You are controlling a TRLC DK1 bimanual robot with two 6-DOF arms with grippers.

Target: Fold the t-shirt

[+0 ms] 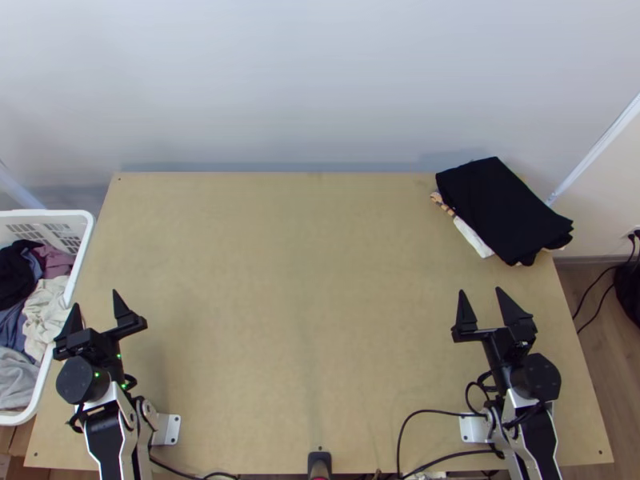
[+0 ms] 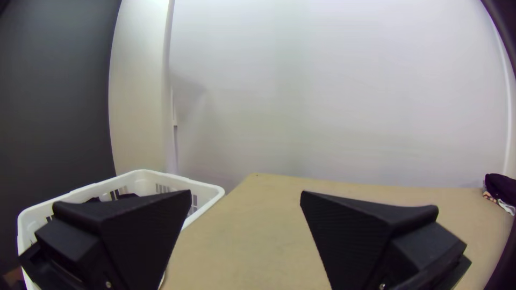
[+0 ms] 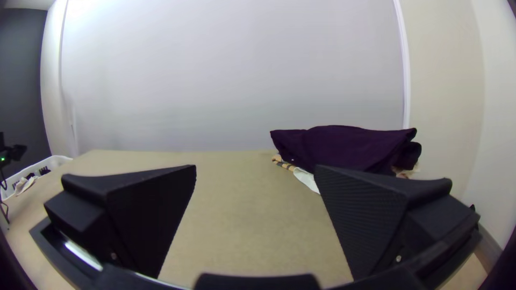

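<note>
My left gripper (image 1: 96, 308) stands open over the table's left edge, beside the basket; in the left wrist view this left gripper (image 2: 246, 196) has a wide gap with nothing between its fingers. My right gripper (image 1: 479, 296) is open near the table's right side, nearer the arm bases than the cloth stack; in the right wrist view the right gripper (image 3: 255, 169) holds nothing. A black folded cloth (image 1: 504, 208) lies on top of a stack at the far right corner, with white cloth (image 1: 474, 238) sticking out below. I cannot tell which cloth is the t-shirt.
A white basket (image 1: 80, 240) with several crumpled garments, among them cream cloth (image 1: 46, 312) and grey cloth (image 1: 16, 380), stands against the table's left side. Bare wood of the table (image 1: 296, 304) stretches between the arms. Black cables (image 1: 436, 412) run along the near edge.
</note>
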